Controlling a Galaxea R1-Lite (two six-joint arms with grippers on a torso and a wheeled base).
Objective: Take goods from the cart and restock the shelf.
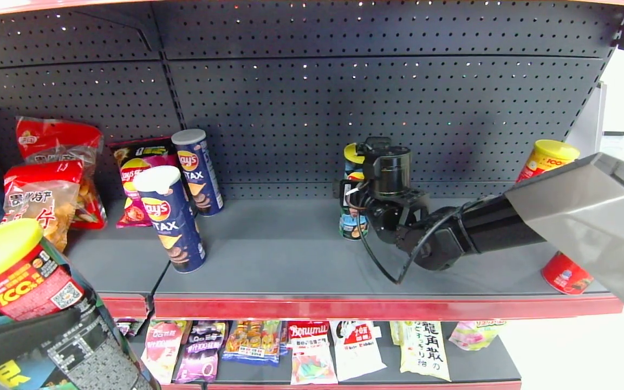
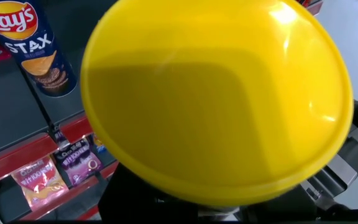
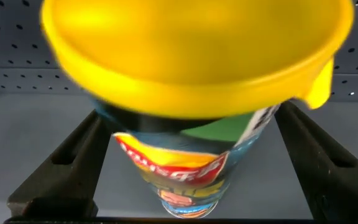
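Right tool point(image 1: 354, 201) is open around the upright yellow-lidded snack tube point(image 1: 351, 226), the grey metal shelf point(image 1: 279, 254) beneath; left tool point(image 1: 22, 327), farther back, grips a second red tube point(image 1: 17, 276).

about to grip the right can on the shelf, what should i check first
1. right can upright: ok
2. its base down on the shelf: cannot tell
3. right jaws open around it: ok, one on each side in the right wrist view
4. bare shelf around it: ok, the blue cans stand well to its left
5. red can apart from the right arm: cannot tell, the arm hides its middle
6. left can held in the left jaws: ok, tilted, off the shelf
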